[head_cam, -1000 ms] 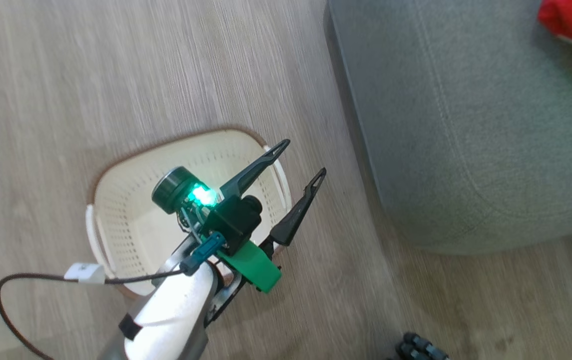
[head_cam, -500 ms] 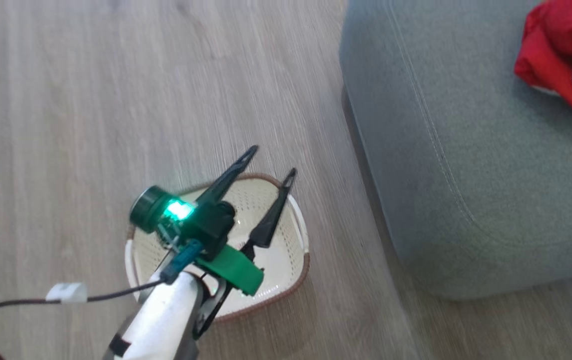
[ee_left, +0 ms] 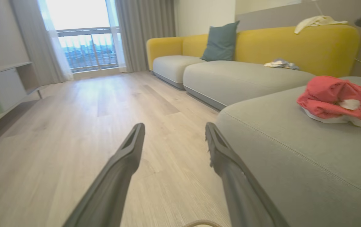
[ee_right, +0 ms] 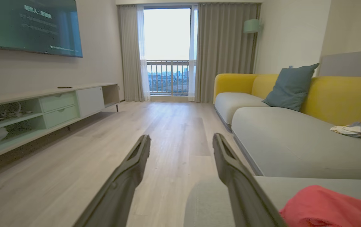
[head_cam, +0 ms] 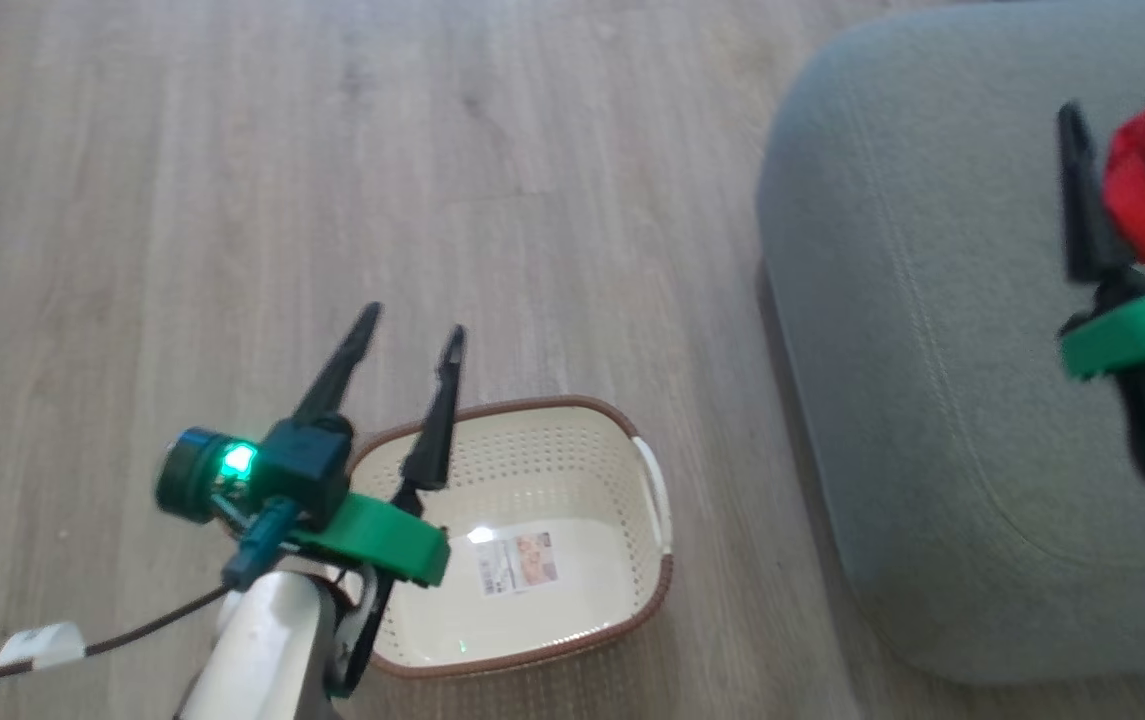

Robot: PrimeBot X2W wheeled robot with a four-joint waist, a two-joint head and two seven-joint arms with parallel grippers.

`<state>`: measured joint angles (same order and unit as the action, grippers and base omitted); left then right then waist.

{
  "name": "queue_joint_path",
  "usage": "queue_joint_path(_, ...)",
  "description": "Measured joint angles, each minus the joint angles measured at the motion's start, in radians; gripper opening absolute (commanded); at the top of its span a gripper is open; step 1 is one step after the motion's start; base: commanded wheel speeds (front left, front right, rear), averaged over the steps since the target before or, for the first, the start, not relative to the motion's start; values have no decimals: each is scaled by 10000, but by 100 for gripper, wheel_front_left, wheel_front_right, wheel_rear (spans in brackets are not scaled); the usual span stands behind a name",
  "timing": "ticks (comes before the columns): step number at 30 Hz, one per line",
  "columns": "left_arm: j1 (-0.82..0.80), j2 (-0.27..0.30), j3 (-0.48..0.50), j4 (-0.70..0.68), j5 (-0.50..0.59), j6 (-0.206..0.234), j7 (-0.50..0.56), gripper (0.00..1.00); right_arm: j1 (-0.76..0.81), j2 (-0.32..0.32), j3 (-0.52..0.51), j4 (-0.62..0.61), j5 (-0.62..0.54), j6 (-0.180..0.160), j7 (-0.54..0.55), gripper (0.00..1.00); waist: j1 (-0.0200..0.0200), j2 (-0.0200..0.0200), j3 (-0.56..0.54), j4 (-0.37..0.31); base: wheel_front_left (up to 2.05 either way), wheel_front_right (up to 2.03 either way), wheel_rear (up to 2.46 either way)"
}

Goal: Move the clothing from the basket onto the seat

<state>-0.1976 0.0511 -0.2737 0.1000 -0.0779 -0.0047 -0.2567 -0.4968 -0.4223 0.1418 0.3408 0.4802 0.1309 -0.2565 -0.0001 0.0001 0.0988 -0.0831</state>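
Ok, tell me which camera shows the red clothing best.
The left wrist view: the whole clothing bundle lies on the grey seat, white trim visible. The head view shows a blurred part at its right edge behind the fingers of the right gripper; the right wrist view catches a corner at bottom right.

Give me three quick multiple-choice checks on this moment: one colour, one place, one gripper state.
1. What colour is the rim of the basket? A brown; B blue; C black.
2. Where does the clothing lie? A in the basket; B on the seat; C on the floor.
3. How is the left gripper? A shut on the clothing; B shut, empty; C open, empty.
Answers: 1 A, the head view shows a brown band round the cream walls. 2 B, the clothing rests on the grey seat, and the basket holds just its label. 3 C, its fingers stand apart with nothing between them.
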Motion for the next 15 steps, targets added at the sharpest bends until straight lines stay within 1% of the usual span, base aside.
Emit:
queue_joint_path(5, 172, -17, 441, -136, -90, 372, 0, 100, 1277, 537, -303, -920, 92, 0, 0, 100, 0, 0, -203, 532, 0, 0, 0)
queue_joint_path(7, 236, -19, 654, -146, -119, 535, 0, 100, 1715, 1045, -637, -1164, 196, 0, 0, 100, 0, 0, -275, 719, 0, 0, 0)
queue_joint_path(9, 357, -21, 796, -171, -165, 619, 0, 100, 2105, 1427, -662, -1402, 142, -2, 0, 100, 0, 0, -332, 893, 0, 0, 0)
queue_joint_path(15, 667, -27, 899, -171, -192, 702, 0, 100, 3289, 2650, -1011, -1588, -82, -2, 0, 100, 0, 0, -382, 1363, 0, 0, 0)
